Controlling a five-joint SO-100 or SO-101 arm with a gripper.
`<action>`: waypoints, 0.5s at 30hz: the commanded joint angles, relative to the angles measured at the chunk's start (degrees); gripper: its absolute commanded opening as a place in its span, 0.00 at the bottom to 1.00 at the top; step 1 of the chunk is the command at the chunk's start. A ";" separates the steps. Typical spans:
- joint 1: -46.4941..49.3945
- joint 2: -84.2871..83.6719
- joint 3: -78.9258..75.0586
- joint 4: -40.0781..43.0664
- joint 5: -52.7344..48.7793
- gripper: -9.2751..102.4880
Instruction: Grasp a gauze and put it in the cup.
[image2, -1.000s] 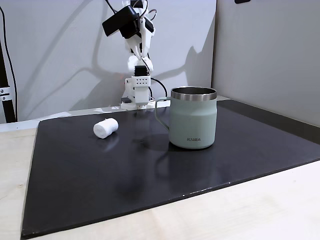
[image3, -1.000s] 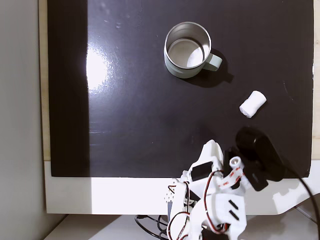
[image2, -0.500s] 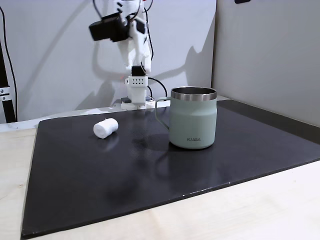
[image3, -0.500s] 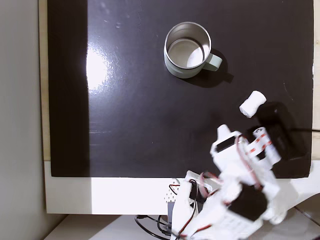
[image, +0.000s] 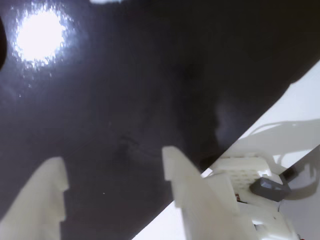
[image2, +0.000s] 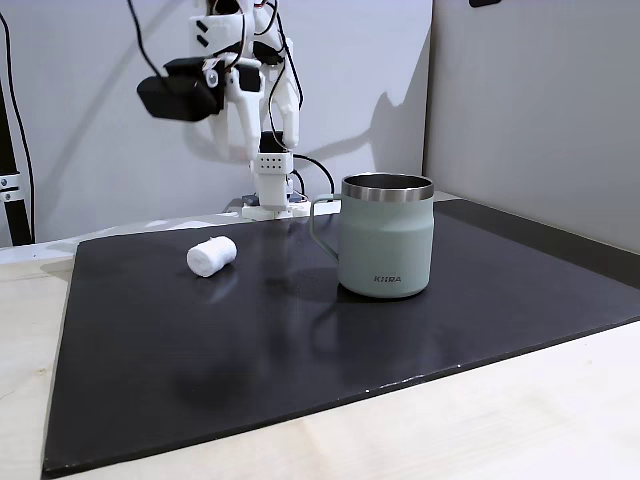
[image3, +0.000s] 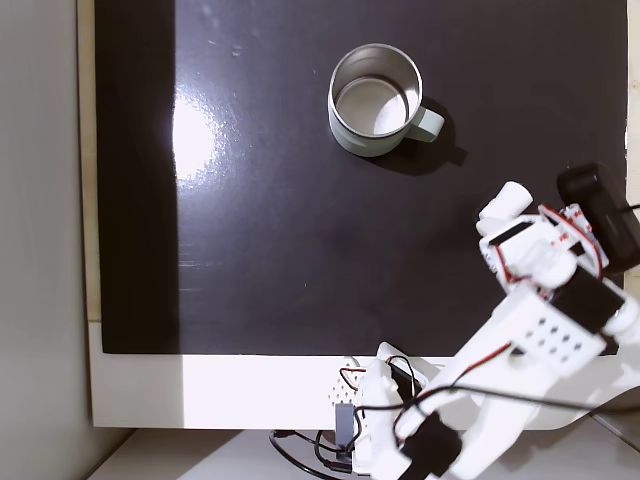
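**Gauze waits on the mat, arm overhead with jaws apart**

Gauze is what matters here, but take the scene by size. A black mat (image2: 330, 330) covers most of the pale table (image2: 480, 440). The white arm (image2: 250, 90) rises from its base at the mat's far edge and reaches out high above the surface. The cup (image2: 386, 236), sage green with a steel rim, stands upright mid-mat with its handle turned toward the roll. Smallest of all, the gauze (image2: 211, 255) lies on its side on the mat, well apart from the cup.

The roll looks light and soft, so it should squash a little and may roll away if nudged on its curved side. I'd pinch it across the middle of the barrel, gently.

In the wrist view the gripper (image: 115, 175) hangs with its two white fingers spread, nothing between them, only bare mat below. The low fixed view makes plain how high the arm is above the roll. The top-down fixed view shows the cup (image3: 372, 100) is empty inside, and the gauze (image3: 507, 196) peeking out from under the arm's upper parts.
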 joint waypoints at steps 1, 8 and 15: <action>0.18 -4.66 -6.86 -0.70 -0.44 0.29; 1.67 -16.35 -15.21 -0.62 -0.53 0.34; 2.37 -24.17 -19.60 -0.62 -0.09 0.38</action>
